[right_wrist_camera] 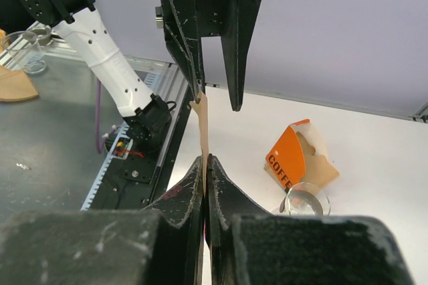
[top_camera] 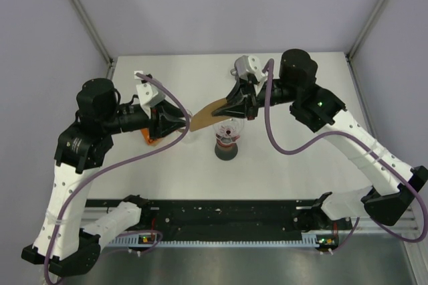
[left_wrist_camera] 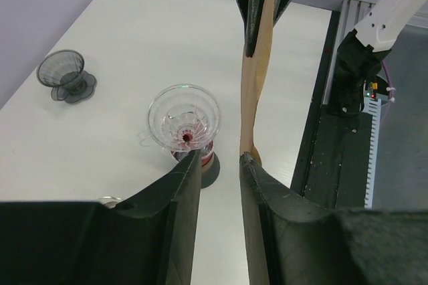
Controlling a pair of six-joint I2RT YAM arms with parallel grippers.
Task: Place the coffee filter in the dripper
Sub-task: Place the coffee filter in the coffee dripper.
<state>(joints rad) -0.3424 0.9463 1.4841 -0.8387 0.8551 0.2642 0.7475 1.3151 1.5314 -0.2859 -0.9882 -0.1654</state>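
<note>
Right end effector [right_wrist_camera: 205,159] pinching coffee filter [right_wrist_camera: 202,124] | left end effector [left_wrist_camera: 221,158] parted at its edge | dripper [left_wrist_camera: 184,114] near | orange pack [right_wrist_camera: 291,154] aside

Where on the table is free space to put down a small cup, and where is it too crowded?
Bare table: the near strip between the clear dripper and the black rail, and the far left part behind the left gripper. Crowded: the centre, where the left gripper, the right gripper, the coffee filter, the clear dripper and the orange package stand close together.
</note>
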